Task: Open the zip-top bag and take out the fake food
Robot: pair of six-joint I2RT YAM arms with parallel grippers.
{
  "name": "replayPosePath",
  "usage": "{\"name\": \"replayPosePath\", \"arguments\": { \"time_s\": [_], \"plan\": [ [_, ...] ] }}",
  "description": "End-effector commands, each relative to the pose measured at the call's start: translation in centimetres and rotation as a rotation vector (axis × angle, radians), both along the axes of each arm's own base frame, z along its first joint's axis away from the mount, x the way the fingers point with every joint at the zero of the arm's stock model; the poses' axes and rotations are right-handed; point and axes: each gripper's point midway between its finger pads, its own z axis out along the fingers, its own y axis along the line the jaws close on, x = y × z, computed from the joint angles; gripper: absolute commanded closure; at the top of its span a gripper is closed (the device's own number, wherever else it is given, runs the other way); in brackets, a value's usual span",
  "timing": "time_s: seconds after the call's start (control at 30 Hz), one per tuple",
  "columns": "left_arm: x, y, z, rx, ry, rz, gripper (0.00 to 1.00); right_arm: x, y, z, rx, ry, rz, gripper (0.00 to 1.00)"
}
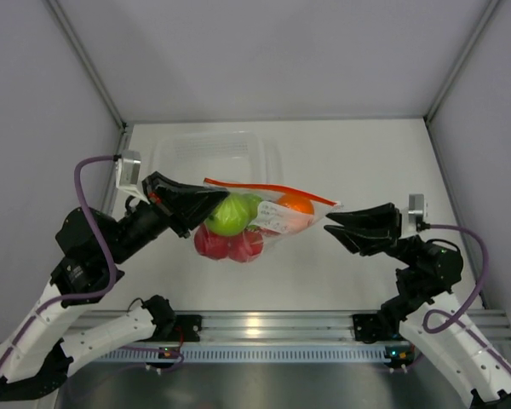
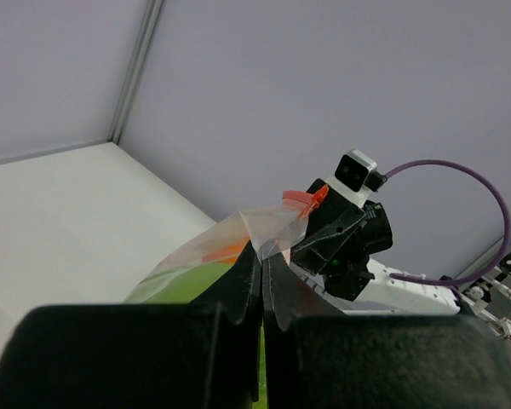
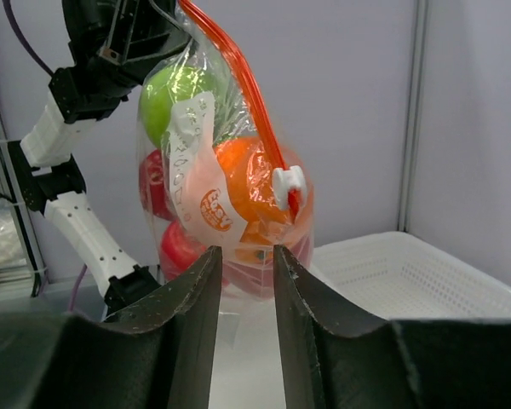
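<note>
The zip-top bag [image 1: 268, 209] hangs above the table, stretched between my two arms. Its orange-red zipper strip [image 3: 238, 72] ends in a white slider [image 3: 287, 182]. The fake food fills it: a lime green ball [image 1: 228, 215], an orange one [image 1: 295, 204] and red ones [image 1: 228, 244]. My left gripper [image 1: 206, 203] is shut on the bag's left corner, and clear plastic [image 2: 277, 228] fans out from its tips [image 2: 262, 253]. My right gripper [image 1: 330, 228] is at the bag's right end. A narrow gap shows between its jaws [image 3: 245, 249], and the bag's lower bulge [image 3: 255, 274] lies just beyond the tips.
A clear rigid tub [image 1: 209, 152] stands at the back left of the table, behind the bag. The right wrist view shows it as a latticed white tray [image 3: 409, 277] at the right. Grey walls close in the table on three sides.
</note>
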Motion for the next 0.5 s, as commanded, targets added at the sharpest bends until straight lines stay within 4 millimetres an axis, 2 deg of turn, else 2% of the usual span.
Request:
{"name": "replayPosePath", "arguments": {
  "time_s": [0.0, 0.13, 0.27, 0.47],
  "plan": [
    [-0.6, 0.9, 3.2, -0.119, -0.060, 0.003, 1.00, -1.8, -0.6, 2.3, 0.056, -0.126, 0.028, 0.69],
    [-0.4, 1.0, 3.1, -0.122, -0.057, 0.011, 1.00, -1.4, -0.8, 2.2, 0.076, -0.111, 0.012, 0.68],
    [-0.7, 0.7, 3.3, -0.130, -0.059, -0.010, 1.00, 1.1, -1.4, 1.8, 0.096, -0.046, -0.105, 0.58],
    [-1.2, 0.4, 3.6, -0.137, -0.062, -0.046, 1.00, 2.2, -1.6, 1.8, 0.117, -0.029, -0.143, 0.55]
  ]
}}
